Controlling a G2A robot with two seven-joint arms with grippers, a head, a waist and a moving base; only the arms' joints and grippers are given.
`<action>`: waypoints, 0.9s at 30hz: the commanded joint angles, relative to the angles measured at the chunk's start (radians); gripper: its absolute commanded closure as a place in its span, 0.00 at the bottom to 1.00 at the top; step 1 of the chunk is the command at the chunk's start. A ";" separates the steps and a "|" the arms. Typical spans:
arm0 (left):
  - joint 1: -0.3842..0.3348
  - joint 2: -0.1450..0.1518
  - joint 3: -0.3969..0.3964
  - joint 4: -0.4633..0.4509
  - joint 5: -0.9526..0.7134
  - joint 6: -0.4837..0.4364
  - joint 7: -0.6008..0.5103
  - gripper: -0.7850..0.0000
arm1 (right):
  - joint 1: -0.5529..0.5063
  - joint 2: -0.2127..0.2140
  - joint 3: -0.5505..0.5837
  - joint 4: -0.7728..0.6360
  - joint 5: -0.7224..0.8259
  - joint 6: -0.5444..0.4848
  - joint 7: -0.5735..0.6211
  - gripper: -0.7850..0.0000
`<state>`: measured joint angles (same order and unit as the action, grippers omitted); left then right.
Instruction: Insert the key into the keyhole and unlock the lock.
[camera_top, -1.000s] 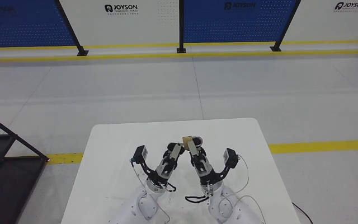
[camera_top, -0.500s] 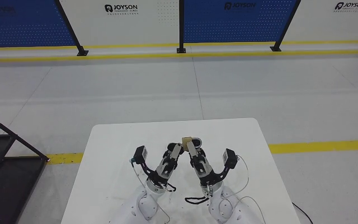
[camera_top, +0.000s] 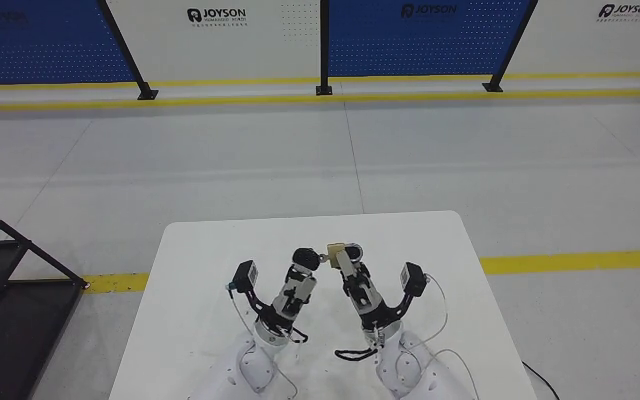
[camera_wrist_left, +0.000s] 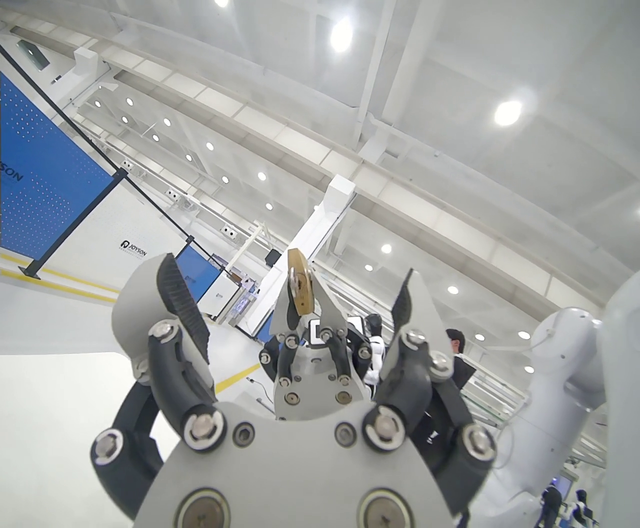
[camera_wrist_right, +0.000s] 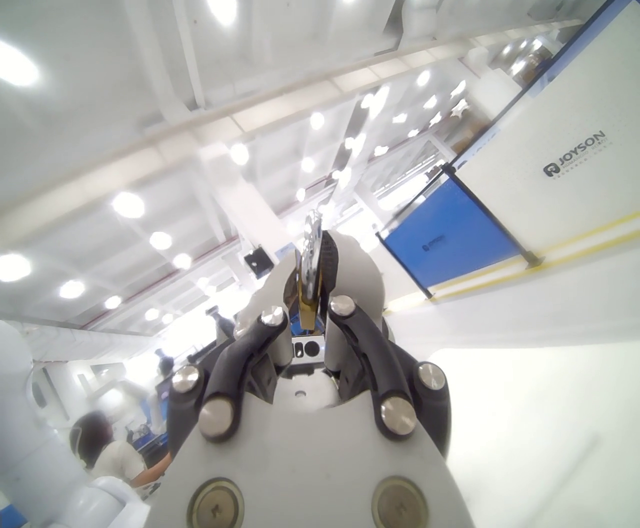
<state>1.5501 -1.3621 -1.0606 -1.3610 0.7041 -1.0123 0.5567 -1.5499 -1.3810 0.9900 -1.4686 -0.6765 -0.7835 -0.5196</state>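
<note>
Middle stage of the task, by judgement. Done so far: grips the lock (camera_wrist_left: 300, 290) in the right gripper (camera_wrist_right: 312, 272), jaws narrowed hard onto the brass body, and holds it in the air above the tabletop (camera_top: 200, 300), at about 12 o'clock from the tabletop's centre. Presents it edge-on toward the left gripper (camera_top: 306, 258), which sits at 9 o'clock of the lock and just beside it. Spreads the left jaws wide, ribbed pads (camera_wrist_left: 182, 305) well apart, with nothing clamped between them.

Cannot tell the key apart from the lock's own metal. Notes a silver piece (camera_wrist_right: 314, 240) standing up out of the brass in the right wrist view; cannot tell whether shackle or key. Cannot confirm insertion, therefore, nor a sprung shackle.

Left to do, as a judgement: if already seated, turn the key and free the shackle. If not, grasp the key with the open left jaws, line it up, push in and turn, while bracing the lock in the right jaws against the twist.

On containers: counts 1 holder in play, the right jaws, with the lock inside, and 0 things in the left jaws.
</note>
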 joint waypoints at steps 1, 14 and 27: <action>-0.006 0.013 0.005 0.002 -0.043 0.000 -0.073 0.15 | -0.001 0.004 0.011 -0.004 0.016 -0.002 0.045 1.00; -0.023 0.088 0.003 -0.042 -0.351 0.000 -0.374 0.48 | -0.028 0.025 0.062 -0.053 0.128 -0.020 0.231 1.00; -0.034 0.105 0.016 -0.043 -0.377 0.000 -0.420 0.64 | -0.035 0.027 0.064 -0.066 0.132 0.006 0.265 1.00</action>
<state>1.5167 -1.2575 -1.0456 -1.4042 0.3250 -1.0123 0.1350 -1.5848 -1.3540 1.0543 -1.5347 -0.5439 -0.7796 -0.2559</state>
